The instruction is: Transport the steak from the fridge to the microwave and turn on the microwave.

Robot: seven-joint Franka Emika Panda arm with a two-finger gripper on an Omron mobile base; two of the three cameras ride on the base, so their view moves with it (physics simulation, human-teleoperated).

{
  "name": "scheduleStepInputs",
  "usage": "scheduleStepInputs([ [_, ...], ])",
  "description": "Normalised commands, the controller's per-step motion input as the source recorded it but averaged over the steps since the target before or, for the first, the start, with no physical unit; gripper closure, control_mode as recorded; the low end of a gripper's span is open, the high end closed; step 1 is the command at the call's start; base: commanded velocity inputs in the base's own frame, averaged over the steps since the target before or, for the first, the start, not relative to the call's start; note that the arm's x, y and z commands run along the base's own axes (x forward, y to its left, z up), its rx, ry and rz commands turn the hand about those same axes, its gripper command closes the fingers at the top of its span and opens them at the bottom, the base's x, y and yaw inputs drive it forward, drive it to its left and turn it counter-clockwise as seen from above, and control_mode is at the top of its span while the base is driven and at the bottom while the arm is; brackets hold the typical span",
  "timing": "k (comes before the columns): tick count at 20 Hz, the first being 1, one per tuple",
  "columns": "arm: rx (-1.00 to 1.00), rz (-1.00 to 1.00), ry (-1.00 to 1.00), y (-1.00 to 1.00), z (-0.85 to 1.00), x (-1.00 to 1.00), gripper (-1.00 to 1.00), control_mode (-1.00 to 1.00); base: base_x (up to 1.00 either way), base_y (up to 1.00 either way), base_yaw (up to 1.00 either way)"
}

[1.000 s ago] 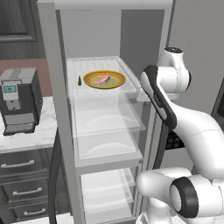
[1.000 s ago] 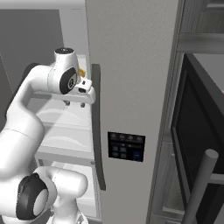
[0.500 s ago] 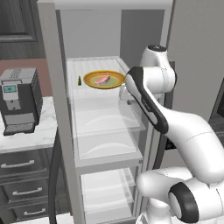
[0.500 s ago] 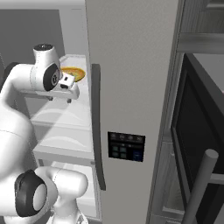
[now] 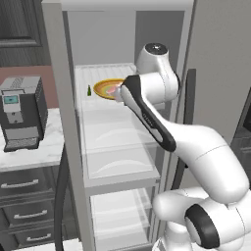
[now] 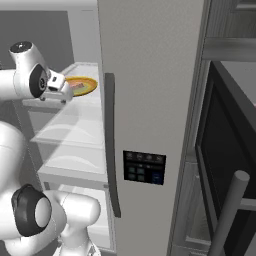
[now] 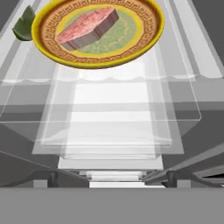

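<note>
The steak (image 7: 87, 27) lies on a round yellow-orange plate (image 7: 146, 37) on the upper glass shelf (image 5: 105, 115) of the open fridge (image 6: 150, 75). My gripper (image 6: 64, 94) has reached into the fridge just in front of the plate, a little short of the steak; in the left base view my own arm hides it. Nothing is between the fingers, and no fingertips meet in the hand view, so it is open. The microwave (image 6: 225, 145), with its grey bar handle (image 6: 227, 215), is at the right with its door shut.
A small dark green item (image 7: 24, 24) lies beside the plate on the same shelf. The fridge door with dark handle (image 6: 111, 145) and button panel (image 6: 144, 167) stands right of my arm. A coffee machine (image 5: 22, 112) sits on the left counter above drawers.
My arm has swung left and forward into the fridge, bringing the hand from beside the door edge to just in front of the plate. The plate and steak have not moved.
</note>
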Motion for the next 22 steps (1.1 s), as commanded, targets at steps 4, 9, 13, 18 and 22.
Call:
scheduleStepInputs([
  [4, 0.0, 0.0, -0.16, 0.0, 0.07, 0.42, -1.0, -1.0, 0.0, 0.0, 0.0],
  [9, 0.0, -0.01, -0.1, 0.0, 0.08, 0.42, -1.0, -1.0, 0.0, 0.0, 0.0],
  [13, 0.0, -0.02, -0.02, 0.0, 0.25, 0.28, -1.0, -1.0, 0.0, 0.0, 0.0],
  [18, 0.0, -0.04, 0.0, 0.08, 0.11, 0.41, -1.0, -1.0, 0.0, 0.0, 0.0],
  [22, 0.0, -0.05, 0.0, 0.1, 0.0, 0.4, -1.0, -1.0, 0.0, 0.0, 0.0],
])
